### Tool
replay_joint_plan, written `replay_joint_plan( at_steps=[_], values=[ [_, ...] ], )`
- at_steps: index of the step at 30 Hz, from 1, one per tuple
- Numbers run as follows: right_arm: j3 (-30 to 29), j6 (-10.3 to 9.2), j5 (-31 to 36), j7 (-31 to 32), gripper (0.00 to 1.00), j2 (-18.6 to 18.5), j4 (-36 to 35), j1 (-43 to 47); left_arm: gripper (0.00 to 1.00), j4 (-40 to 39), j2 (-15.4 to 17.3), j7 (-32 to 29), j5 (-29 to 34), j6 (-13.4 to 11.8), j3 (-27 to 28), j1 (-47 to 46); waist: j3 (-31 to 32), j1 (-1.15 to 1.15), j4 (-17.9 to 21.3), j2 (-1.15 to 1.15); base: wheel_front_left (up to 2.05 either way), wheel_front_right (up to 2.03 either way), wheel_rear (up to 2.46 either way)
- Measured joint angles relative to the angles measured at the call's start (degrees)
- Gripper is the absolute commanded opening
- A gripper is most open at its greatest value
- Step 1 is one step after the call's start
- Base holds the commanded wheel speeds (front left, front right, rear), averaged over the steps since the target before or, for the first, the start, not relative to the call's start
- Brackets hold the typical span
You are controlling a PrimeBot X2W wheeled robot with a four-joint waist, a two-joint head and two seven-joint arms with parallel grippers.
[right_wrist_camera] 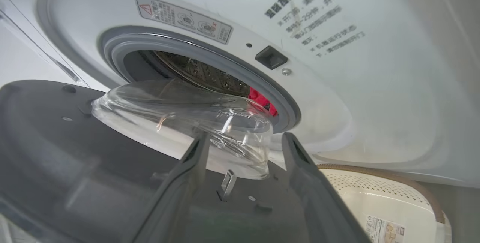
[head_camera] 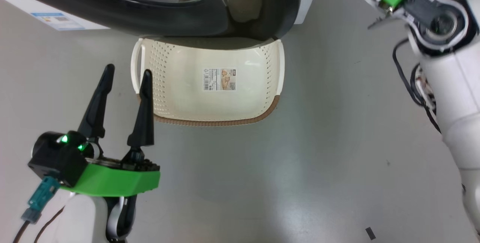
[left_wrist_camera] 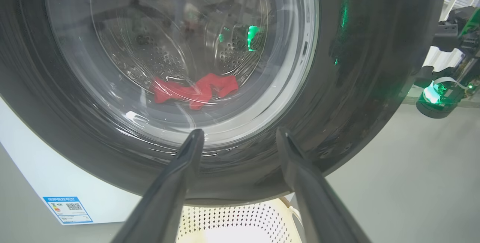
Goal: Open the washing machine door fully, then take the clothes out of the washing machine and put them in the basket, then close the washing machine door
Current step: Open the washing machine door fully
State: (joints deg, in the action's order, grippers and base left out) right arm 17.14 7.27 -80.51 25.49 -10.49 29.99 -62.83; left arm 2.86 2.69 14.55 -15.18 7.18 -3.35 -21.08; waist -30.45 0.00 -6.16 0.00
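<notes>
We count one large round door (head_camera: 150, 23) with a glossy black rim and bulging clear glass, partly open on one big white front-loading washing machine (right_wrist_camera: 337, 104). One bunch of bright red fabric clothes (left_wrist_camera: 195, 91) lies in its steel drum (right_wrist_camera: 202, 72). One cream-white perforated plastic basket (head_camera: 210, 122) stands on the grey floor (head_camera: 300, 160) under the door. The left gripper (head_camera: 128, 69) has its fingers spread and empty. The right gripper (right_wrist_camera: 245, 138) is spread too, near the door's inner side, and we cannot tell if it touches.

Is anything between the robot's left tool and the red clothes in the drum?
Yes. The partly open round door, glossy black rim around clear glass, stands between the left tool and the bright red fabric clothes, which show through its window.
</notes>
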Motion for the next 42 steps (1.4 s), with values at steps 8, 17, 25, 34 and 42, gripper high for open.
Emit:
replay_joint_plan(
  at_steps=[8,17,25,34,42],
  values=[
    [10.2,0.0,13.6,-20.7,1.0,-7.1,-5.3,6.6,1.0,0.4,0.1,0.0,0.1,0.0,1.3,0.0,1.1,0.0,1.6,0.0,0.0,0.0,0.0],
    [15.2,0.01,24.5,-39.7,1.0,-9.0,1.0,11.5,1.0,0.8,0.1,0.0,0.5,0.0,3.2,0.2,2.8,0.0,3.2,0.0,0.0,0.0,0.0],
    [-3.1,0.02,42.6,-40.1,1.0,-4.5,-8.1,21.0,1.0,0.2,0.1,0.0,0.6,0.0,4.0,0.3,3.0,0.0,4.0,0.0,0.0,0.0,0.0],
    [-13.4,0.02,57.5,-40.1,1.0,1.9,-22.4,33.9,1.0,-0.5,0.1,0.0,1.2,0.0,4.6,0.3,2.6,0.0,4.1,0.0,0.0,0.0,0.0],
    [-15.1,0.02,60.7,-40.2,1.0,3.9,-25.4,39.3,1.0,-1.3,0.1,0.0,1.6,0.0,5.1,0.3,2.3,0.0,4.3,0.0,0.0,0.0,0.0]
  ],
)
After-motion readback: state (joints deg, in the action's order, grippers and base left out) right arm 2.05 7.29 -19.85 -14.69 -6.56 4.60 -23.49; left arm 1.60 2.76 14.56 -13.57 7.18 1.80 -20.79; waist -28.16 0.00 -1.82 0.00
